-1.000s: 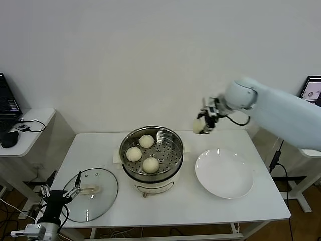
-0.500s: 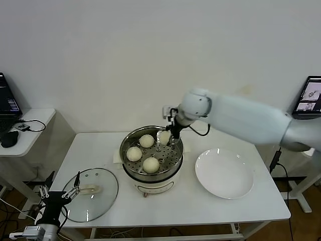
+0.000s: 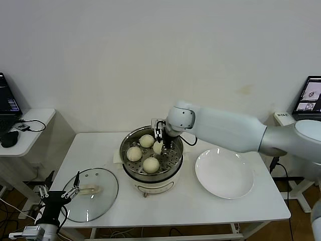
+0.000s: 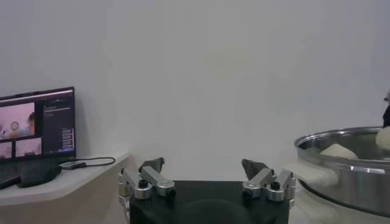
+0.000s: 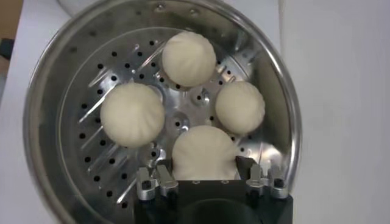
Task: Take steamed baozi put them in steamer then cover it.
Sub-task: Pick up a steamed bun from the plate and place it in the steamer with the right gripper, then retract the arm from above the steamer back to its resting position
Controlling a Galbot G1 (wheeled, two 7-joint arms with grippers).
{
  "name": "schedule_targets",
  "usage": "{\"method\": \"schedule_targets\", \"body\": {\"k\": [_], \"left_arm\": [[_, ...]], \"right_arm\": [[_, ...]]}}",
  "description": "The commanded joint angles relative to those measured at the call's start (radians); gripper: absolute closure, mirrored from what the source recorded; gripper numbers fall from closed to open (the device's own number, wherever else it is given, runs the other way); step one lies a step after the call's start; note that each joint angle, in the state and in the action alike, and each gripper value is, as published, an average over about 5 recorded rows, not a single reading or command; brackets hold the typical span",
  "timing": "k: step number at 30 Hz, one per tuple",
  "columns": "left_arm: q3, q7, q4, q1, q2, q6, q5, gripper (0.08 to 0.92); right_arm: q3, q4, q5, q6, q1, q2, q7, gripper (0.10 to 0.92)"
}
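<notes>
The steel steamer (image 3: 174, 136) stands mid-table on its white base. Three cream-white baozi (image 3: 146, 141) (image 3: 134, 153) (image 3: 151, 164) lie on its perforated floor. My right gripper (image 3: 159, 142) reaches down inside the steamer at its back right and is shut on a fourth baozi (image 3: 158, 147). In the right wrist view this baozi (image 5: 204, 146) sits between the fingers of the right gripper (image 5: 204, 163), low over the steamer floor (image 5: 91, 152), beside the other three (image 5: 188, 58). My left gripper (image 3: 60, 194) is open and empty, low at the table's front left.
A glass lid (image 3: 95, 195) with a cream handle lies flat at the front left, next to the left gripper. An empty white plate (image 3: 224, 173) lies right of the steamer. A side desk with a laptop (image 3: 7, 108) stands at the far left.
My right arm has swung left from above the plate with the baozi and lowered it into the steamer. The left arm has not moved.
</notes>
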Motion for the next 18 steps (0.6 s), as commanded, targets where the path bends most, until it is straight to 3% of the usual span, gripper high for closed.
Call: {"method": "schedule_targets", "body": {"k": [1,6,12,18], "left_arm": [[-0.001,0.001,-0.001,0.000,0.001,-0.001,0.000,0.177],[-0.003,0.000,-0.002,0.001,0.001,-0.001,0.000,0.177],[-0.005,0.000,0.003,-0.001,0.008,0.000,-0.002,0.177],[-0.003,0.000,0.013,-0.010,0.011,0.003,-0.005,0.177]], "right_arm": [[-0.002,-0.017,-0.022,-0.017,-0.026,0.025,0.013,0.380],[0.003,-0.008,-0.026,-0.019,-0.023,0.013,0.009,0.349],[0.042,0.048,-0.029,-0.026,0.011,-0.045,0.001,0.219],[0.104,0.130,-0.006,-0.019,0.045,-0.163,0.015,0.203]]}}
